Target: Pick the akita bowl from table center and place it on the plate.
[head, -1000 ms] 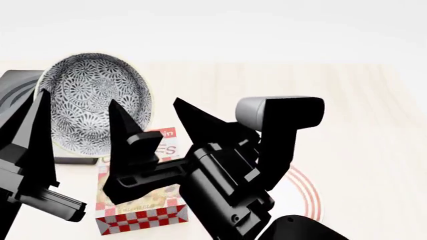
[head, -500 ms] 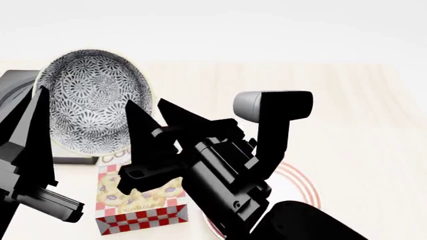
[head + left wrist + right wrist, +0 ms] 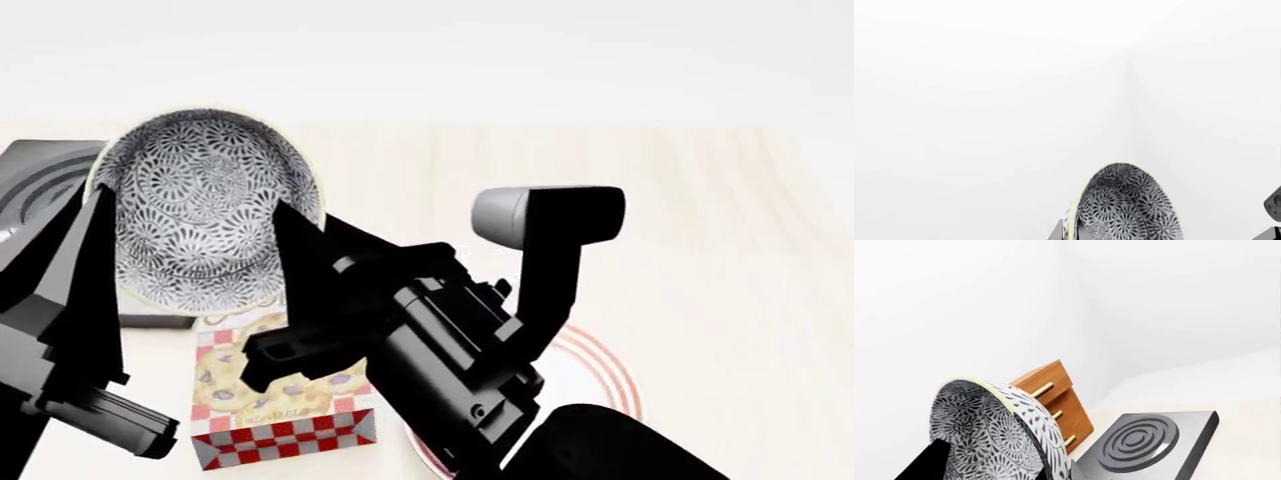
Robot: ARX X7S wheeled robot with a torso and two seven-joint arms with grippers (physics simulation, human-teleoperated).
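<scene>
Left wrist view: almost all blank white. At the bottom, right of centre, the bowl (image 3: 1124,210) rises into frame, tipped on edge with its patterned inside facing the lower right and its rim running up and down. A dark finger (image 3: 1056,231) shows at the bowl's lower left edge, and other dark bits at the far right edge.

Head view: the bowl (image 3: 207,210) fills the upper left, lifted above the table (image 3: 721,250), standing nearly on edge with its grey floral inside facing the camera. The left gripper (image 3: 174,250) has one black finger at the bowl's left rim; the jaws are closed on the bowl. The right gripper (image 3: 314,270) (centre of frame) points up and left toward the bowl; how far its jaws are apart I cannot tell. A checked box (image 3: 274,405) lies at lower left. The plate (image 3: 601,375) shows only red rings at lower right, behind the right arm. A grey hob (image 3: 40,180) sits at the left edge.

Right wrist view: the bowl (image 3: 987,435) is at lower left, tilted, its opening facing left. Behind it stand a wooden block (image 3: 1057,400) and the hob (image 3: 1147,440).
</scene>
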